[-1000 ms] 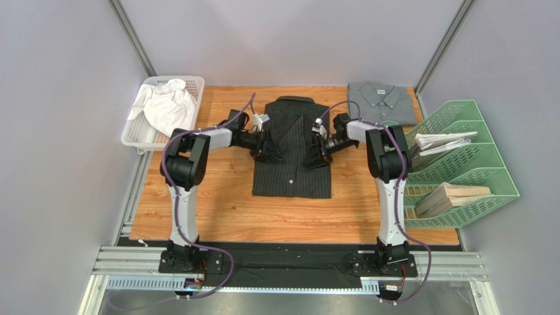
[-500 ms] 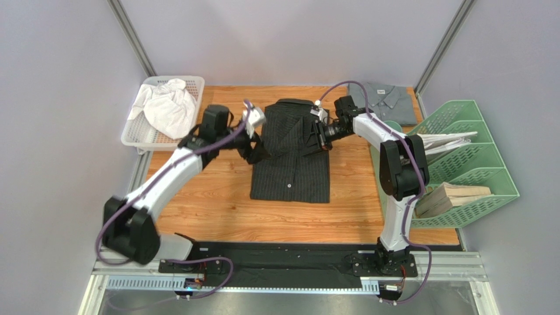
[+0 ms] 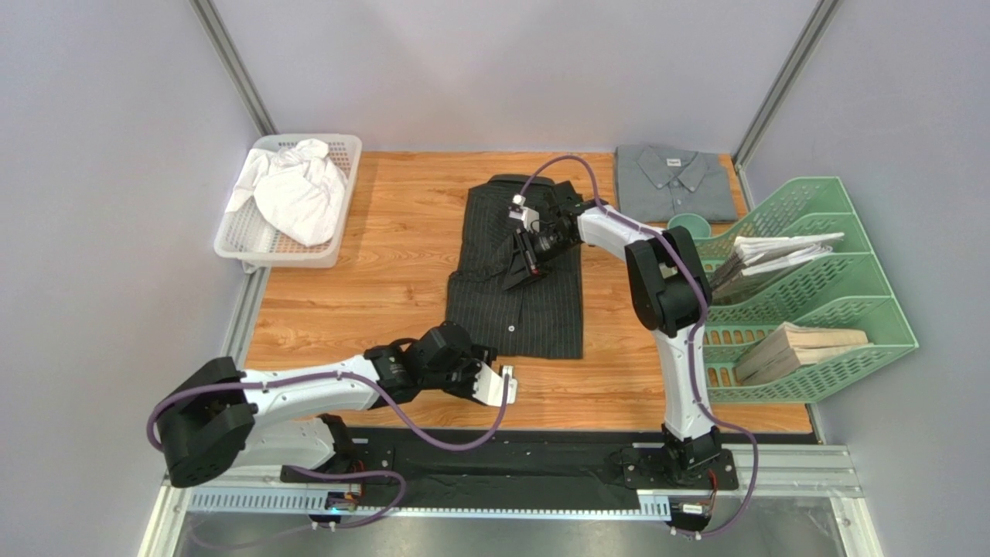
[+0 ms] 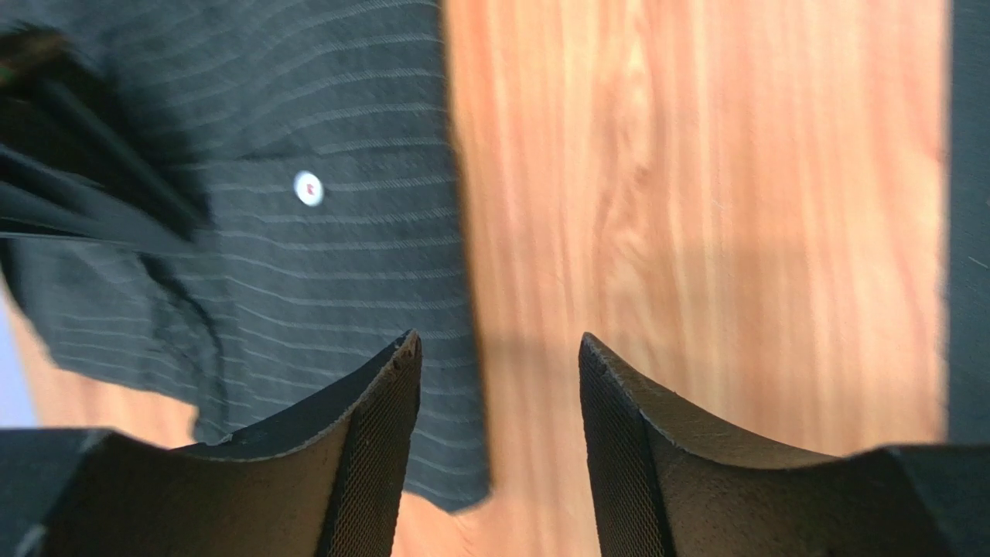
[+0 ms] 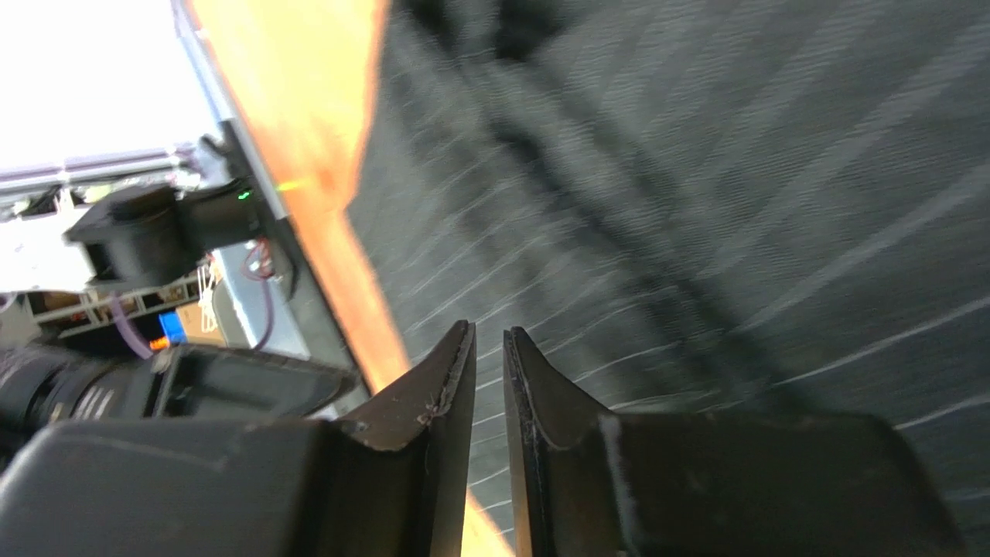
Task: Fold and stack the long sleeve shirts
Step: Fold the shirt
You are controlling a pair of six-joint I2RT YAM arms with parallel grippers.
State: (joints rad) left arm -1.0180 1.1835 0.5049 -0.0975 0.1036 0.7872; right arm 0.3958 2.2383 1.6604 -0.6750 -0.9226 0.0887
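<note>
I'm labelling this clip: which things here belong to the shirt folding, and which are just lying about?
Job in hand: black shirt; grey shirt.
Lying about: basket; white cloth; green rack; papers.

Left gripper [image 4: 497, 348] now withdrawn from black shirt [image 4: 349, 255].

Spread shirt [image 3: 525, 316] at centre, folded shirt [image 3: 676, 180] in far-right corner

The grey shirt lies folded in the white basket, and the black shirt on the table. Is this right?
No. The top external view shows the grey shirt folded on the table, at its far right corner. The rest is right.
</note>
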